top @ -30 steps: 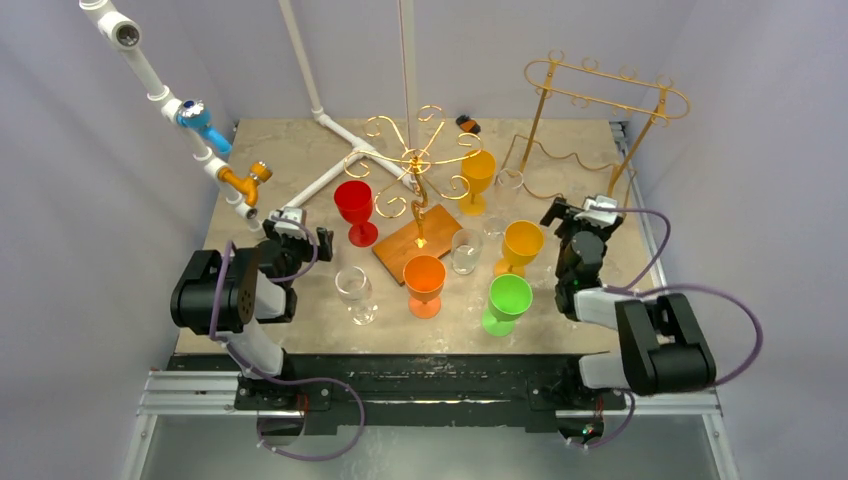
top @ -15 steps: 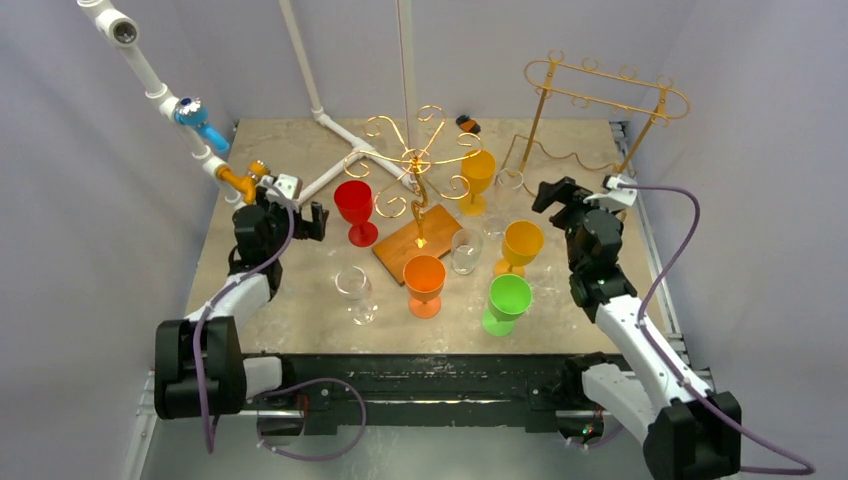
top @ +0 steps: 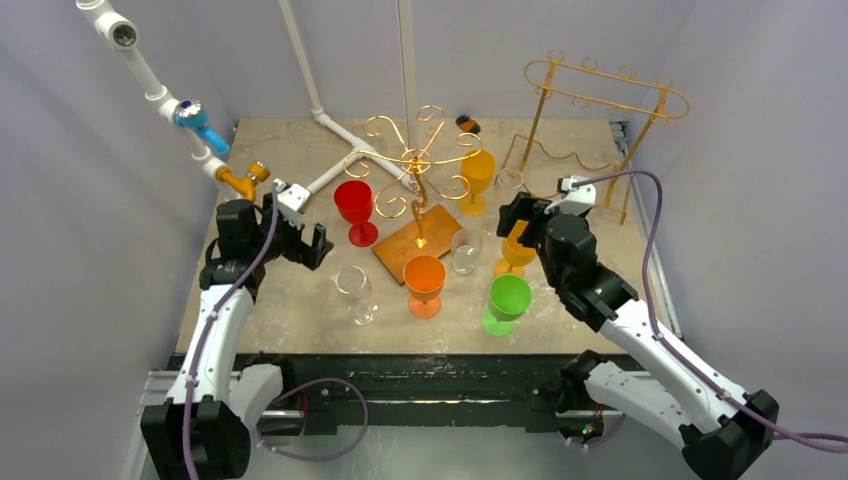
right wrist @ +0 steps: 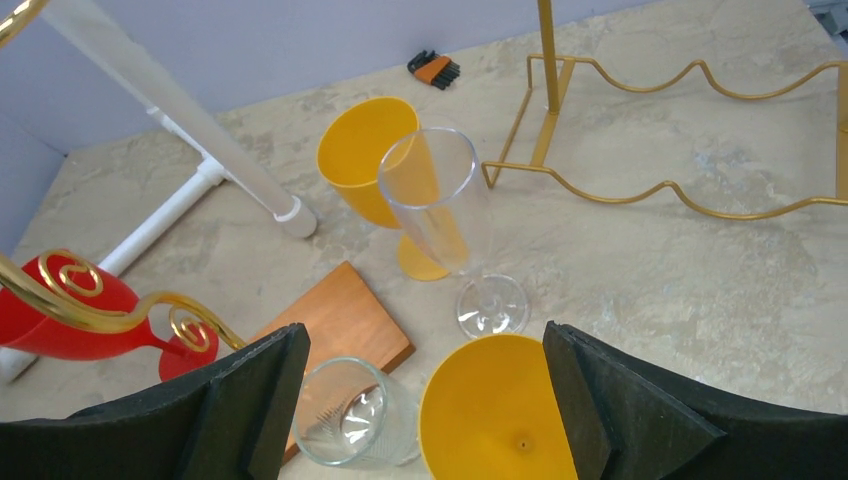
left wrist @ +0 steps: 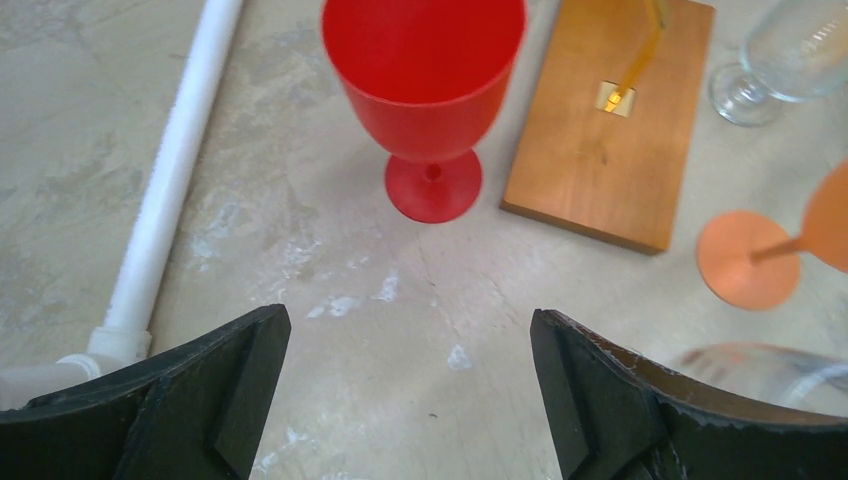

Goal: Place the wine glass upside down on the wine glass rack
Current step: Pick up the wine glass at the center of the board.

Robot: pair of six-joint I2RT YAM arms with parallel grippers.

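Green glass (top: 508, 298), orange glass (top: 424, 275) and clear glass (top: 353, 288) stand upright on the near part of the table (top: 300, 310), ready for picking. Just beyond, both arms hang with jaws spread wide and empty. The left gripper (left wrist: 405, 340) looks down towards the red glass (left wrist: 425, 80); the right gripper (right wrist: 425, 345) sits over a yellow glass (right wrist: 495, 410), pointing nearly level. Which wine glass is meant I cannot tell. Farther back, the gold scrolled rack (top: 418, 158) on its wooden base (top: 410, 245) carries nothing I can see, its hooks free for a stem. A second gold rack (top: 540, 108) stands farthest.
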